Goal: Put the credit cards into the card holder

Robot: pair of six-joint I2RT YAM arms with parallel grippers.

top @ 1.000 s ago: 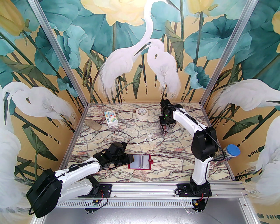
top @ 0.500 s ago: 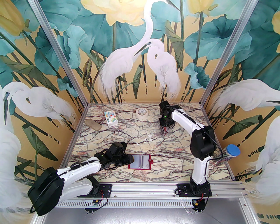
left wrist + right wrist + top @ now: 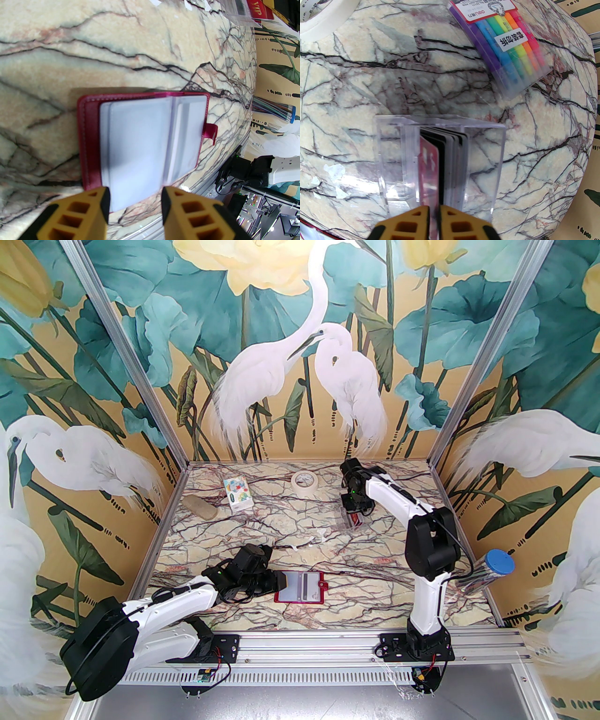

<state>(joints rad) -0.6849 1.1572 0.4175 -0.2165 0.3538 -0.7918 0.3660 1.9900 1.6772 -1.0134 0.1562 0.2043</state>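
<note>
The card holder lies open on the marble near the front, dark red with pale grey-blue leaves inside and a snap tab on its right. My left gripper is at its left edge. In the left wrist view the left gripper is open, with a corner of a pale leaf between the fingers. The credit cards stand on edge in a clear plastic box, a red one in front. My right gripper is over that box. The right gripper's fingers stand a narrow slit apart, in line with the red card's edge.
A tape roll and a colourful small box lie at the back, with a beige lump at the left. A rainbow highlighter packet lies just beyond the clear box. A blue-capped tube rests at the right edge.
The right arm has drawn slightly left and back, keeping its gripper over the clear box. The left arm and the card holder have not moved.
</note>
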